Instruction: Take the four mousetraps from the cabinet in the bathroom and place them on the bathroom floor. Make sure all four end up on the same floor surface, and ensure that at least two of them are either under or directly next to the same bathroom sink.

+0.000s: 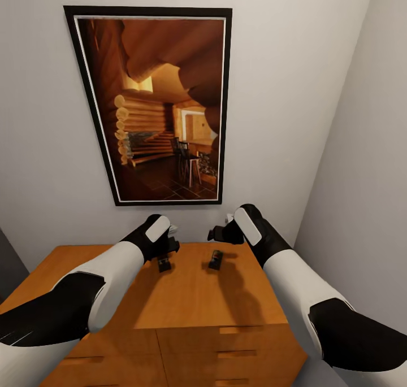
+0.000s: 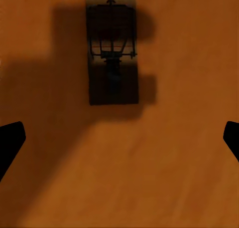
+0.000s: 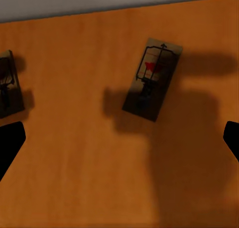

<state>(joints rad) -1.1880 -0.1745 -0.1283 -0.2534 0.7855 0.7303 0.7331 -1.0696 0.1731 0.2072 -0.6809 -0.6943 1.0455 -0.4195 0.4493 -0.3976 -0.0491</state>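
Head view: you look down on the wide orange-brown wooden cabinet with its flat top and plain drawer fronts, set against a pale wall carrying a dark-framed picture of a log-cabin room.
Head view, traps: two small flat tan-brown wooden mousetraps with dark metal parts lie on the cabinet top, the left mousetrap under your left gripper and the right mousetrap just beside your right gripper.
Left wrist view: the left mousetrap lies flat in shadow on the wood; your left gripper's fingertips stand spread wide, touching nothing.
Right wrist view: the right mousetrap lies tilted on the top, the left mousetrap near the edge; your right gripper's fingertips are spread apart, empty.
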